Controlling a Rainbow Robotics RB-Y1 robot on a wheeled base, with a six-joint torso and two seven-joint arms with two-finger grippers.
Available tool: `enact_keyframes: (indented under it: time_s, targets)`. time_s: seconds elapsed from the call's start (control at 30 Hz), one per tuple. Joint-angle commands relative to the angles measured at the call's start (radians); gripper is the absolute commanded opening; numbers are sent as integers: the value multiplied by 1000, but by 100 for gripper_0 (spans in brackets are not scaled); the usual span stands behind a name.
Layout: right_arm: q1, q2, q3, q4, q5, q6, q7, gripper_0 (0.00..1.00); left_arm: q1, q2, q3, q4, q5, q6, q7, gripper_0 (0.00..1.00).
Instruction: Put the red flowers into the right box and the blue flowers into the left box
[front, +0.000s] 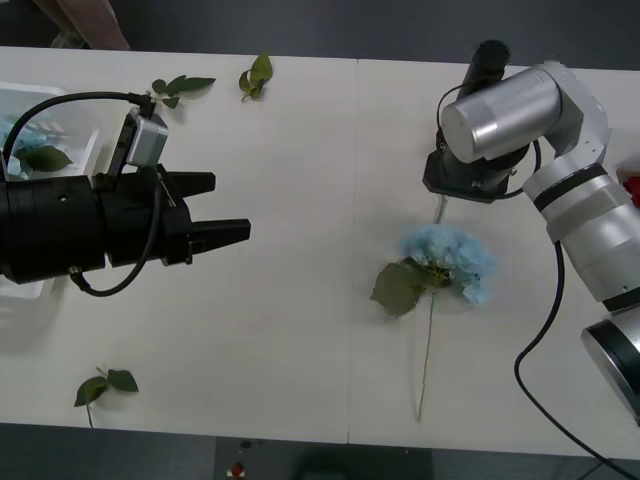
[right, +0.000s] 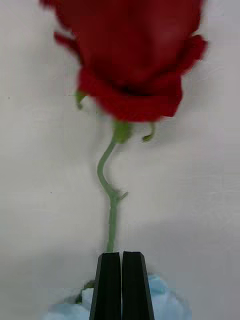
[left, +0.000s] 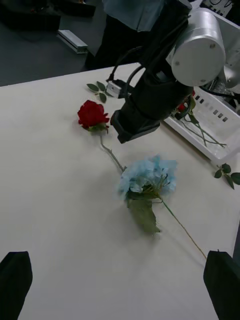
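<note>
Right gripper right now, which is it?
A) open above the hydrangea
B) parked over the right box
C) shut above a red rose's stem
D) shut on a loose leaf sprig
C: in the right wrist view the right gripper has its black fingers pressed together above the green stem of a red rose, whose bloom lies out ahead over the table; the blue hydrangea lies just beside it.
</note>
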Motion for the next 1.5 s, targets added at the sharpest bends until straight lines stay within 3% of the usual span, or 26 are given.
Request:
enact_keyframes:
  time_s: [0.03, 0.4, 0.43, 0.5, 0.77, 1.23, 1.5]
  targets:
    - [-33, -68, -68, -114, -58, 71, -33, 0, -11, 4, 42, -33, 60, 29, -122, 100]
    - [-32, -120, -118, -146, -114, 106, -26, 0, -9, -37, 100, -35, 142, 124, -198, 100]
    - [-32, -121, -118, -146, -102, 104, -25, 29, -9, -45, 99, -35, 142, 124, -203, 100]
    - [-32, -121, -118, -146, -91, 104, -23, 100, -9, -52, 100, -35, 142, 124, -211, 100]
    - [-32, -111, -118, -112, -101, 54, -33, 100, -9, -63, 94, -41, 160, 124, -238, 100]
    - [-32, -17, -108, 81, -7, -204, -17, 100, -9, -36, 94, -39, 203, 120, -240, 100]
    - [-32, 7, -16, 150, 36, -308, -23, 100, -9, -32, 94, -39, 205, 115, -244, 100]
